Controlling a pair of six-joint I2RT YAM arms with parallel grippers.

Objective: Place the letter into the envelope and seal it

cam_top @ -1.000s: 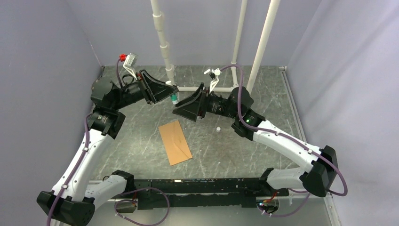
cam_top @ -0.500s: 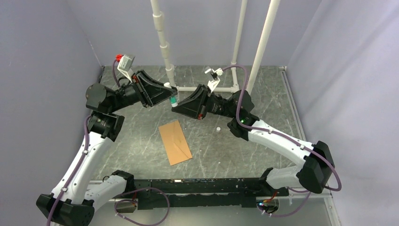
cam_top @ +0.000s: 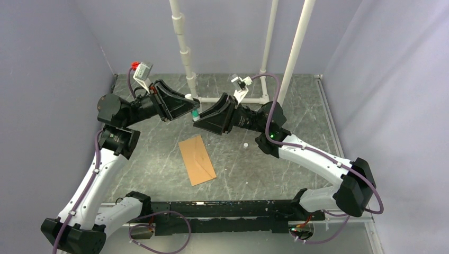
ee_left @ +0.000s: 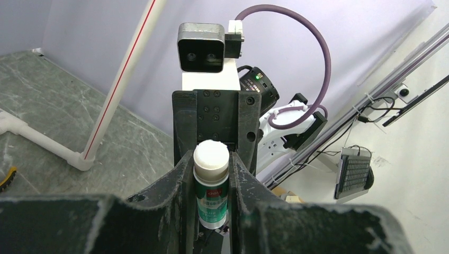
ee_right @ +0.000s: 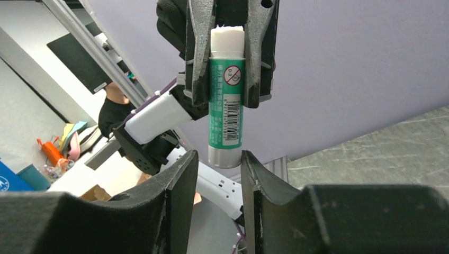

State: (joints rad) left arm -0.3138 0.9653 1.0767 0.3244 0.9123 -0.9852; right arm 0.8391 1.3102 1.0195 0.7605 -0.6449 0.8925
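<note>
The brown envelope [cam_top: 197, 160] lies flat on the table between the two arms, with fold seams showing. The letter is not in view. My left gripper [cam_top: 191, 107] is raised above the table and shut on a green glue stick [ee_left: 211, 185] whose white glue end is bare. The stick also shows in the right wrist view [ee_right: 226, 106]. My right gripper [ee_right: 219, 164] is open and faces the left one. Its fingertips sit at either side of the stick's grey base, not closed on it. From above the stick [cam_top: 195, 112] lies between the two grippers.
A small white round object [cam_top: 245, 144] lies on the table right of the envelope. White pipe posts [cam_top: 185, 50] stand at the back, with a pipe base [cam_top: 212, 99] behind the grippers. Purple walls enclose the table on three sides.
The left gripper has lifted and moved slightly to the front with the glue stick. The right gripper has moved left and up until its open fingertips reach the stick's base. The envelope has not moved.
</note>
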